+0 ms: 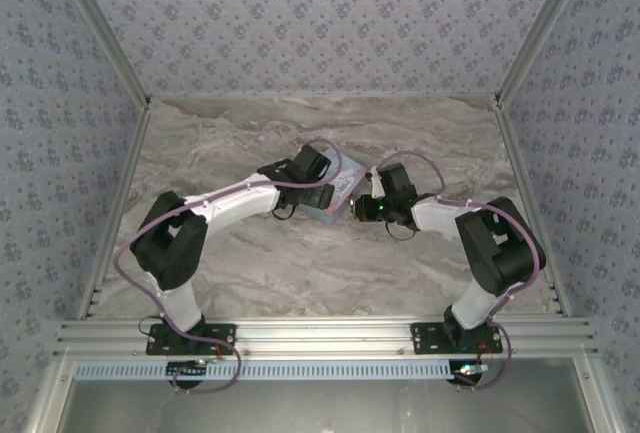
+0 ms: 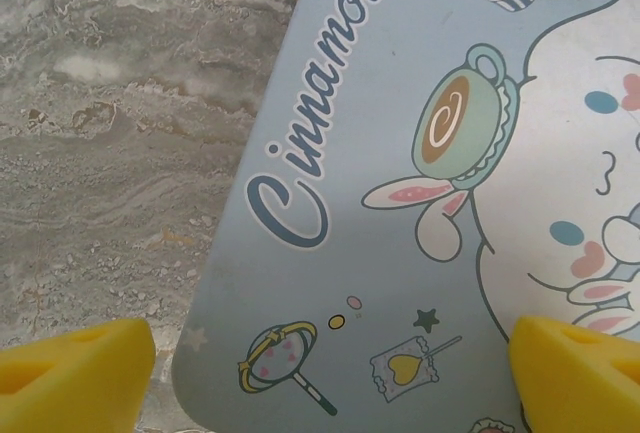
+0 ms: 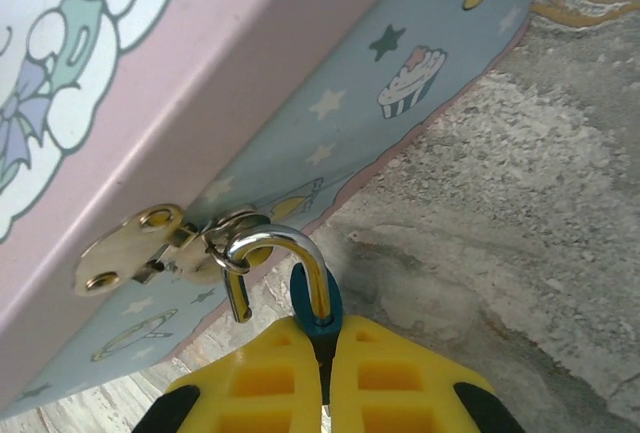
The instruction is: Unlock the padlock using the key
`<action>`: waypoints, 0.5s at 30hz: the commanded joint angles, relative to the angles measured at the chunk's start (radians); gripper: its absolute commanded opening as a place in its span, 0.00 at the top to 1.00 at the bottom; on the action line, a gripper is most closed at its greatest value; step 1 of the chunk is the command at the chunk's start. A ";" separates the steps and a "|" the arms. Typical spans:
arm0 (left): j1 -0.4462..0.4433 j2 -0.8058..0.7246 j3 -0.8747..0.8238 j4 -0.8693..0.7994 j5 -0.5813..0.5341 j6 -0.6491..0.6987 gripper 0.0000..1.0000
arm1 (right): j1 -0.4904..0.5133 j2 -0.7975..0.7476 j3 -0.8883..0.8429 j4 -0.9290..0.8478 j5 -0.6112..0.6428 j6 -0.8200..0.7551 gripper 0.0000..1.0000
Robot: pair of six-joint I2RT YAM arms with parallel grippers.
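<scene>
Closest to us, our right jaws are pressed together on the padlock (image 3: 318, 315). Its teal body is pinched in the seam between the two yellow fingers (image 3: 400, 383), with only its top showing above them. From that body the shackle (image 3: 285, 246) rises straight above the jaws and bends over to their left. Its other leg comes down and ends free, outside the body, so the lock looks open. The bend of the shackle is hooked through the ring of the hasp (image 3: 130, 253), a pale metal plate riveted above and to the left of the jaws on the tin (image 3: 400, 123). The tin's pink rim and light blue, star-printed side slant across above the jaws, and the marbled desk (image 3: 540, 203) lies bare to their right. We cannot make out a key at the lock. Our left jaws stand wide over the tin's printed lid, one yellow fingertip (image 2: 70, 373) beyond the lid's left edge over the desk and the other over the cartoon face. Between them lies the lid, untouched as far as we can tell. From above, the left jaws hang over the tin and the right jaws sit at its right side.
</scene>
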 commanded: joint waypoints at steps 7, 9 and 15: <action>-0.026 0.020 -0.082 -0.113 -0.057 0.001 0.08 | -0.053 0.035 0.019 -0.005 0.012 0.062 0.92; -0.028 0.020 -0.089 -0.110 -0.057 -0.002 0.08 | -0.060 0.039 0.024 -0.003 0.008 0.069 0.92; -0.030 0.018 -0.106 -0.103 -0.055 -0.008 0.08 | -0.081 0.043 0.041 0.006 -0.017 0.081 0.92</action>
